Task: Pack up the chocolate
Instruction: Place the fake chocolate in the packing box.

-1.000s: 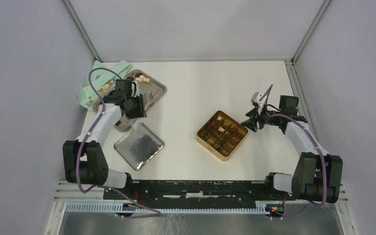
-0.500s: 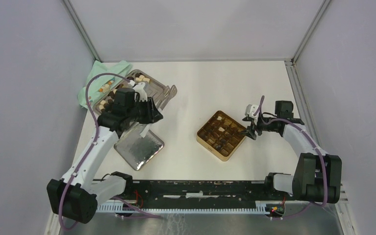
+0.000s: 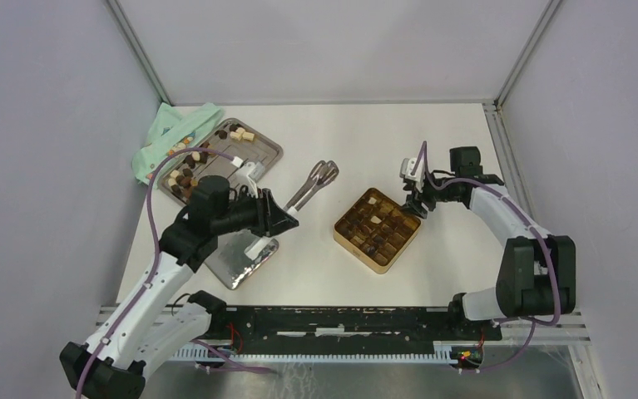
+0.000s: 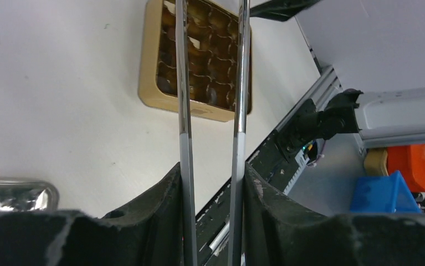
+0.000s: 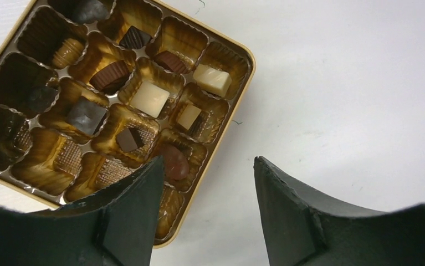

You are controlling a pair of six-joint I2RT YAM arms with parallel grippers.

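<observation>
The left gripper pinches metal tongs, the right gripper hangs spread over the gold tin, and chocolate fills tin cups and the far tray.

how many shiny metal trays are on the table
2. One shiny metal tray sits far left beside the mint-green bag, holding loose chocolate pieces; the other lies nearer, partly under the left arm. None seems hidden.
</observation>
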